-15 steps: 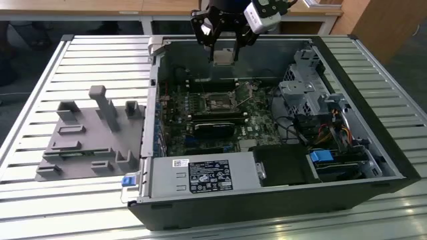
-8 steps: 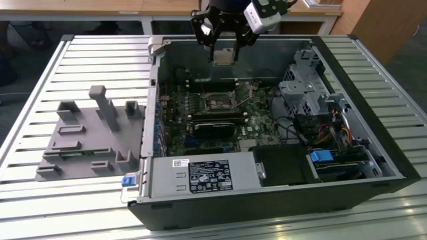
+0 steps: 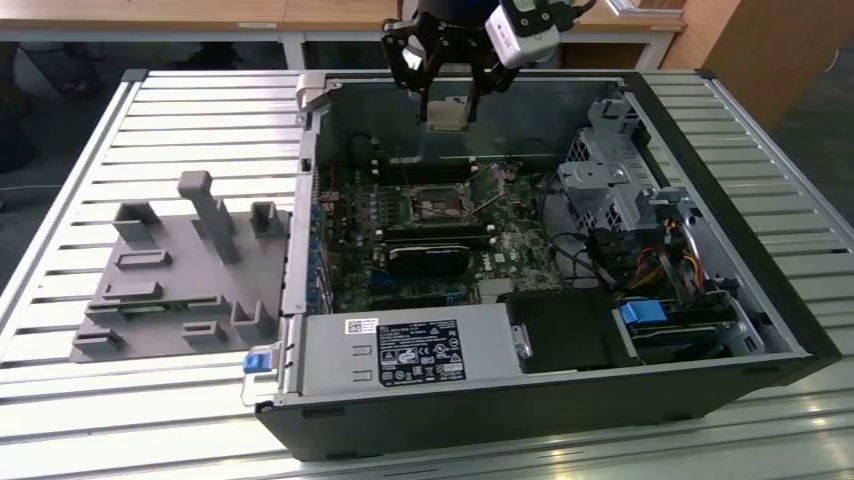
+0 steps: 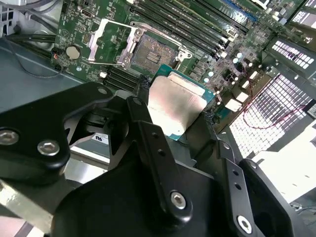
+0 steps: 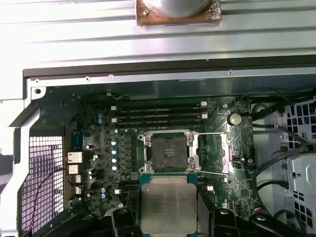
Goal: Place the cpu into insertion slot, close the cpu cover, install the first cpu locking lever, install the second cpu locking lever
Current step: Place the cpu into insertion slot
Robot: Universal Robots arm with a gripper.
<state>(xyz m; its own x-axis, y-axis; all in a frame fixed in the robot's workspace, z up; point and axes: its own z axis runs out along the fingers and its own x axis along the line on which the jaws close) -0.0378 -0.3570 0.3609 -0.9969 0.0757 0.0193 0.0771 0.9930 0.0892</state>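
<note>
My gripper hangs above the far end of the open computer case, shut on the cpu. In both wrist views the cpu shows its pale silvery top, held by its edges between the black fingers. The insertion slot lies bare on the green board, below the chip and apart from it. The cpu cover, a silvery frame, is swung open beside the socket.
The case's metal walls ring the board. A black graphics card, long memory slots, a drive cage with cables and the power supply crowd the inside. A grey fixture sits on the slatted table at the exterior view's left.
</note>
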